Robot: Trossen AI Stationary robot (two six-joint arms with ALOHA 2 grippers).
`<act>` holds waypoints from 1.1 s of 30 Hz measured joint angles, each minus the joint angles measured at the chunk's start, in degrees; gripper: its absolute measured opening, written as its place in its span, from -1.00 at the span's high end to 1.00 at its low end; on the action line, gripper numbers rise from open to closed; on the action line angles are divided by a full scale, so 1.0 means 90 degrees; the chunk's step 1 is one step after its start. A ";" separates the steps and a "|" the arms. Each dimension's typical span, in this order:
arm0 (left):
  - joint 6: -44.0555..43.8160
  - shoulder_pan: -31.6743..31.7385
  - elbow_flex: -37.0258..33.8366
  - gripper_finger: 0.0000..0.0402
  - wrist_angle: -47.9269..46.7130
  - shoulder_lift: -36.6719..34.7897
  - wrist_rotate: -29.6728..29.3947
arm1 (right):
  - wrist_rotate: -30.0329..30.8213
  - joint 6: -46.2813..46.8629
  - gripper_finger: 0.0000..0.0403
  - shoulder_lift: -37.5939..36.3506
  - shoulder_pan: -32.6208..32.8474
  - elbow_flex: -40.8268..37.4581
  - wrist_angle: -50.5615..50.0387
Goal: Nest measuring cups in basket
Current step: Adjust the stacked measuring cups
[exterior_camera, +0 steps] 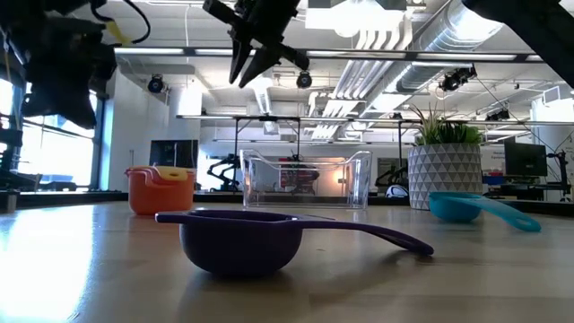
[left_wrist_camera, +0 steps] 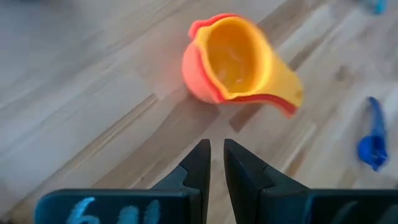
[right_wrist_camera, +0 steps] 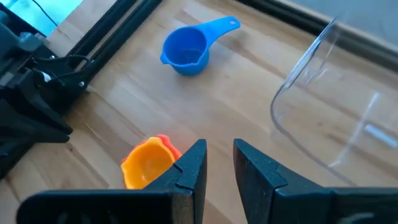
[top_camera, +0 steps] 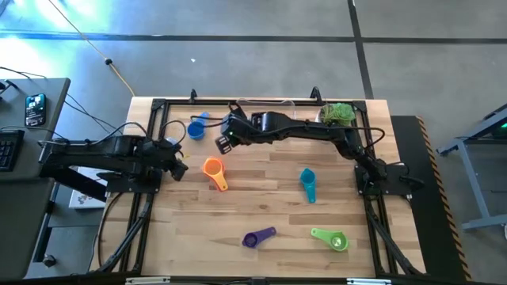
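A yellow cup nests inside an orange cup (left_wrist_camera: 236,59) that stands on the table left of centre (top_camera: 214,172). A blue cup (right_wrist_camera: 185,53) sits near the far left. Teal (top_camera: 308,184), purple (exterior_camera: 242,238) and green (top_camera: 331,238) cups lie apart on the wood. The clear basket (right_wrist_camera: 323,118) stands at the far edge. My left gripper (left_wrist_camera: 216,149) hovers just left of the orange cup, shut with only a slit, holding nothing. My right gripper (right_wrist_camera: 220,149) hangs high between the blue and orange cups, slightly open and empty.
A white pot with a green plant (top_camera: 338,113) stands at the far right, beside the basket. A black frame rail (top_camera: 158,119) runs round the table's edge. My right arm (top_camera: 309,131) stretches across the far half of the table.
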 joint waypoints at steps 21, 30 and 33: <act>-0.0969 0.0000 0.0000 0.83 0.1399 0.2740 -0.0404 | -0.1001 -0.1867 0.65 -0.0161 -0.0966 0.0000 -0.0833; -0.1358 -0.0002 0.0002 0.83 0.2303 0.3809 -0.0415 | -0.0968 -0.2575 0.65 -0.0441 -0.1283 0.0005 -0.1004; -0.1435 0.0024 0.0002 0.83 0.2793 0.4112 -0.0420 | -0.0966 -0.2774 0.65 -0.0488 -0.1373 0.0005 -0.1053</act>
